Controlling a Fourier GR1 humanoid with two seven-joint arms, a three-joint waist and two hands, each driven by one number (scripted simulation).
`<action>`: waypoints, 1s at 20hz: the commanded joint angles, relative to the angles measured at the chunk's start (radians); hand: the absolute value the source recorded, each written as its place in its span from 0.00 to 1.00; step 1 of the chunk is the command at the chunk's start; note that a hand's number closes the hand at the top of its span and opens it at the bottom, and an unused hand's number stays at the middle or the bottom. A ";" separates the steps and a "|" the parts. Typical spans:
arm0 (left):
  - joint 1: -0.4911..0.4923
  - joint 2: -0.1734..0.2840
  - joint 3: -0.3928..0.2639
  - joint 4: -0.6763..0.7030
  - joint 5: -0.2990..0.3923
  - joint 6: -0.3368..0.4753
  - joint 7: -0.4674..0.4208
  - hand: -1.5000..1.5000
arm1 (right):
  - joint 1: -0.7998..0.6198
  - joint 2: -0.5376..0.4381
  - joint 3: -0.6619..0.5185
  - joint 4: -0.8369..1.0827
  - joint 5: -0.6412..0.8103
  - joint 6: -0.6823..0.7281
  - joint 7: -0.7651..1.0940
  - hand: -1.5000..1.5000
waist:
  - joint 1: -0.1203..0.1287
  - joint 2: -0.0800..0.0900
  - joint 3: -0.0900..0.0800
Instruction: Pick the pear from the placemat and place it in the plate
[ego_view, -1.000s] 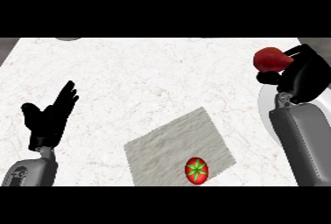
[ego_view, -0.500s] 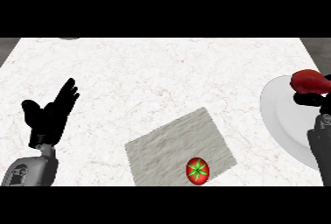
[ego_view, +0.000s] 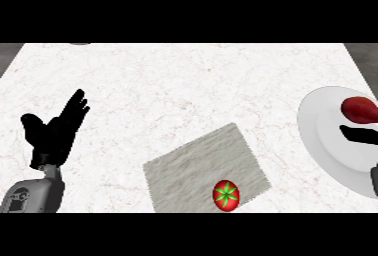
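Dark red and glossy, the rounded pear (ego_view: 360, 108) lies on the round white plate (ego_view: 319, 134) at the right edge of the view, just above the fingers of the black right hand (ego_view: 359, 134); only a few of that hand's fingers show, stretched out flat and leftward over the plate beneath the fruit, not curled round it, so the hand reads as open, though whether a fingertip touches the pear cannot be told; a sliver of grey forearm shows below it at the edge. To the left of that hand and lower lies the grey woven square placemat (ego_view: 201, 168), turned like a diamond, and on its lower corner sits a red round fruit with a green star-shaped top (ego_view: 226, 195), well apart from the plate. Far across on the other side, the black left hand (ego_view: 55, 129) rests open with fingers up and thumb spread, on its grey forearm, holding nothing. All of this lies on a white marble counter (ego_view: 184, 85) with faint veins; darker grey floor shows past its upper corners.
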 joint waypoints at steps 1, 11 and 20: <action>0.034 -0.040 -0.037 0.051 -0.045 0.007 -0.092 0.50 | -0.017 0.003 -0.007 0.036 -0.027 -0.044 -0.117 0.00 | 0.003 0.001 -0.001; 0.008 -0.012 -0.010 -0.007 -0.030 0.017 -0.008 0.50 | 0.025 0.037 -0.054 -0.363 -0.248 -0.116 -0.295 0.00 | -0.011 -0.006 -0.001; 0.010 -0.011 -0.005 -0.021 -0.027 0.012 -0.003 0.50 | 0.182 0.149 -0.166 -0.506 -0.590 -0.016 -0.293 0.00 | -0.009 -0.003 0.000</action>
